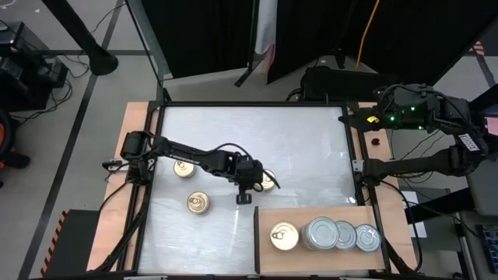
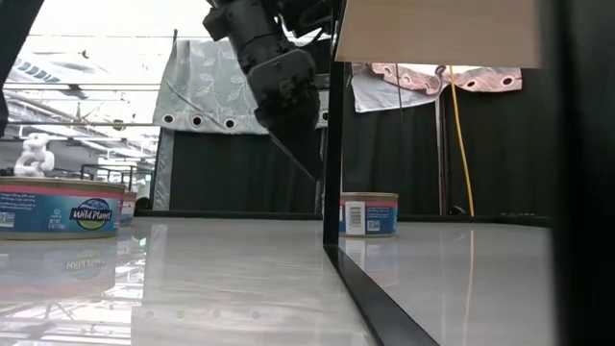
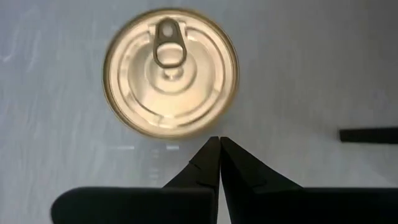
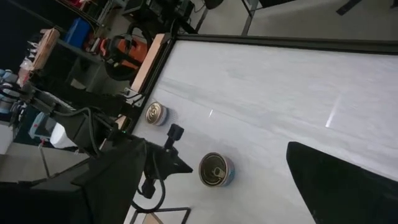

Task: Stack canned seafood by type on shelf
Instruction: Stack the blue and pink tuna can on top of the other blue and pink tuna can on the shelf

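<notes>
The shelf (image 1: pixel 331 214) lies at the table's (image 1: pixel 303 148) near right corner, four cans (image 1: pixel 324 234) in a row along its front. Two cans lie left of it on the table, a third behind its left end; the left gripper (image 1: pixel 245 196) hangs beside the nearest (image 1: pixel 267 182).

A: What's hidden?
B: From above, the left gripper (image 1: pixel 247 185) covers part of one gold can (image 1: pixel 267 181).
A: And the shelf (image 1: pixel 311 215)?
B: Whether its cans (image 1: pixel 333 234) are stacked can't be told. The right gripper is in sight.
</notes>
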`<action>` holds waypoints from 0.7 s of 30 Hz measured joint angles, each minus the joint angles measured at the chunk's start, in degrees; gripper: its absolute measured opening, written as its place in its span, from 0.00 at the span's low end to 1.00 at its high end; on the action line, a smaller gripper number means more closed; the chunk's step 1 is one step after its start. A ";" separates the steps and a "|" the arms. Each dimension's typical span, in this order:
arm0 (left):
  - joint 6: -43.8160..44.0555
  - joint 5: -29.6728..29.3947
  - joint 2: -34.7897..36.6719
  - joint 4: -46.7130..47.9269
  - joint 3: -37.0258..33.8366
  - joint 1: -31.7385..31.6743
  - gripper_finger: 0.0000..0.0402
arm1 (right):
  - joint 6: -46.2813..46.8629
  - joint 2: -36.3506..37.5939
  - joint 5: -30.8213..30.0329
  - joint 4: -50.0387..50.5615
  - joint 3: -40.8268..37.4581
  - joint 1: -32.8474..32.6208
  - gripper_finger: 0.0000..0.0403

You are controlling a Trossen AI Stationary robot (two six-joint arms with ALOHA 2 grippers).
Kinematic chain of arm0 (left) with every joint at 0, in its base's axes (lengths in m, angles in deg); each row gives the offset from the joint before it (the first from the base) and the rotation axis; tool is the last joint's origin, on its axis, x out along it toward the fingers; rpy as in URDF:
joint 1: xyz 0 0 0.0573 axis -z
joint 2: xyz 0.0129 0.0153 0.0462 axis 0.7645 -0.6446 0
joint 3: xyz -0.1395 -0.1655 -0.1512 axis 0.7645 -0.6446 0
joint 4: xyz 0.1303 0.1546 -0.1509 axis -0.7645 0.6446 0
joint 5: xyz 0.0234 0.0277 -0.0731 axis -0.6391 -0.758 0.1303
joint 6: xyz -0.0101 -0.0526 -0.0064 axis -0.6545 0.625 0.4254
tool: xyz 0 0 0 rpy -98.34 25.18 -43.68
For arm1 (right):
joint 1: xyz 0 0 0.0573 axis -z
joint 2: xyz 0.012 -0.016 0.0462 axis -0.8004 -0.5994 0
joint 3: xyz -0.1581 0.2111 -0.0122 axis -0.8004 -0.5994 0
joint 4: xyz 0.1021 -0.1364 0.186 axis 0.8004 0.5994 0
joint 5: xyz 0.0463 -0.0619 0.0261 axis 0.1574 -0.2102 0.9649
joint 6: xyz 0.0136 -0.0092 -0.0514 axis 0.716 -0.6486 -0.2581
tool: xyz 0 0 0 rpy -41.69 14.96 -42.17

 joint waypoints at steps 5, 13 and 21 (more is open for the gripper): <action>1.55 -1.78 -0.74 -2.73 0.00 -0.01 0.04 | -0.02 0.00 0.00 0.00 0.00 0.00 0.94; 1.63 -2.14 -2.12 -4.20 -0.61 -0.01 0.04 | -0.01 0.00 -0.02 0.00 0.00 0.00 0.94; 5.28 -2.09 -2.03 -5.54 -3.68 0.08 0.04 | -0.02 0.00 -0.02 0.01 0.00 0.00 0.94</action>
